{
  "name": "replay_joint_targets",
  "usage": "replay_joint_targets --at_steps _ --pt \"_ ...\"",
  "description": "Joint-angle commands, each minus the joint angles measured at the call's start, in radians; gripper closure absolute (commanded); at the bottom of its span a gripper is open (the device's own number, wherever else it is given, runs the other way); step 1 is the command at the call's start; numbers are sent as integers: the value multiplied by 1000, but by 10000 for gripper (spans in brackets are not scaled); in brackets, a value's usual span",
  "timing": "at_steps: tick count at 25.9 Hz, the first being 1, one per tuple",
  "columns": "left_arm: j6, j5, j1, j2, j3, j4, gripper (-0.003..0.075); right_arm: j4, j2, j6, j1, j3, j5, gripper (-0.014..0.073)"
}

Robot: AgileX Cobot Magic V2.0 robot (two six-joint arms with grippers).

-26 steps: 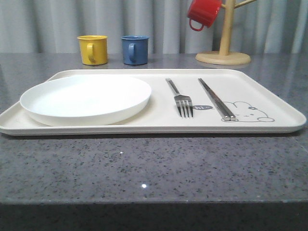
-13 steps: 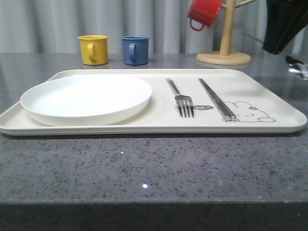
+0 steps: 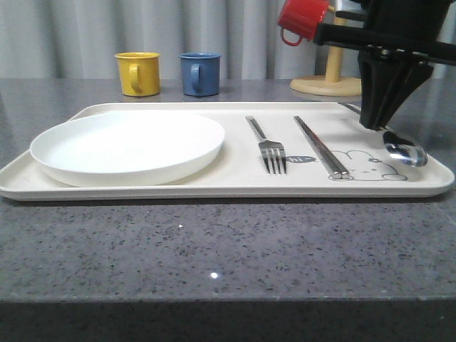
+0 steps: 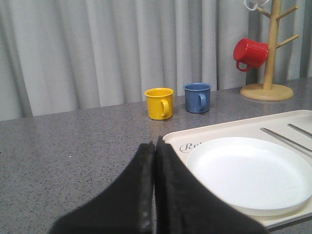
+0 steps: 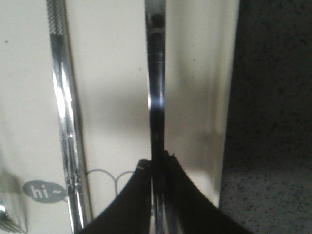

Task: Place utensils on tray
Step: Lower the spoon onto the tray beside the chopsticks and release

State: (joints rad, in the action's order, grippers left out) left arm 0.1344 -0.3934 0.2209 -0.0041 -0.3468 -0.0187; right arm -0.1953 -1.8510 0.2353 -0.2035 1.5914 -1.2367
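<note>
The cream tray (image 3: 235,184) lies across the table, its rabbit drawing at the front right. On it rest a silver fork (image 3: 268,146) and a pair of chopsticks (image 3: 320,146). My right gripper (image 3: 372,127) hangs over the tray's right end, shut on the handle of the spoon (image 3: 405,149), whose bowl sits low over the tray near the rabbit. From the right wrist, the spoon handle (image 5: 156,83) runs out from between my fingers (image 5: 158,158) beside the chopsticks (image 5: 66,122). My left gripper (image 4: 154,146) is shut and empty, left of the tray (image 4: 234,127).
A round white plate (image 3: 128,146) fills the tray's left half. Yellow mug (image 3: 137,73) and blue mug (image 3: 199,73) stand behind the tray. A wooden mug tree (image 3: 331,78) with a red mug (image 3: 301,20) stands at the back right, close behind my right arm.
My right arm has come in from the right edge and down over the tray's right end, carrying the spoon. Two seconds ago it was not in view.
</note>
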Motion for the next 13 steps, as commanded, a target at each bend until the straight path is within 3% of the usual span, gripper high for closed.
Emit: replay_joint_targets --at_steps 1,7,13 --pt "-10 78 -1 9 -24 -11 738 1 26 27 1 28 -10 526" --pt "-10 78 -1 9 -24 -11 738 2 19 29 1 28 -5 507" --pt "-10 78 -1 9 -24 -11 738 2 19 29 1 28 -5 372"
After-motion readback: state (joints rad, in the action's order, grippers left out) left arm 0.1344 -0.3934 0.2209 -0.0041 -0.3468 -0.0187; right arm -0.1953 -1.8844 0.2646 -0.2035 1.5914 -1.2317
